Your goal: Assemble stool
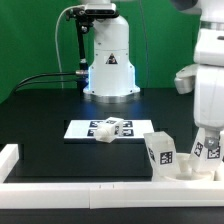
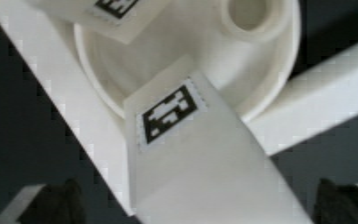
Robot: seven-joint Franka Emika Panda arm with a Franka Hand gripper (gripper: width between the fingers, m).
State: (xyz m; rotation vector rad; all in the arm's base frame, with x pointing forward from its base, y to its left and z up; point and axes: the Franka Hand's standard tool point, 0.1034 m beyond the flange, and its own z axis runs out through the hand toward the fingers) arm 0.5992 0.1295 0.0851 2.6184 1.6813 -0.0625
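The round white seat (image 1: 190, 170) lies at the exterior view's right, against the white rail (image 1: 100, 188). One tagged white leg (image 1: 160, 150) stands tilted on it. My gripper (image 1: 207, 148) is low over the seat with a second tagged leg (image 1: 213, 150) between its fingers. In the wrist view this leg (image 2: 185, 140) runs from between the dark fingers (image 2: 51, 203) up to the seat (image 2: 247, 60). A narrow dark gap shows on each side of it, so the jaws stand open around the leg. A third leg (image 1: 110, 127) lies on the marker board (image 1: 78, 129).
The robot base (image 1: 108, 60) stands at the back centre with cables running to the exterior view's left. The white rail lines the front edge and turns up at the front left corner (image 1: 8, 158).
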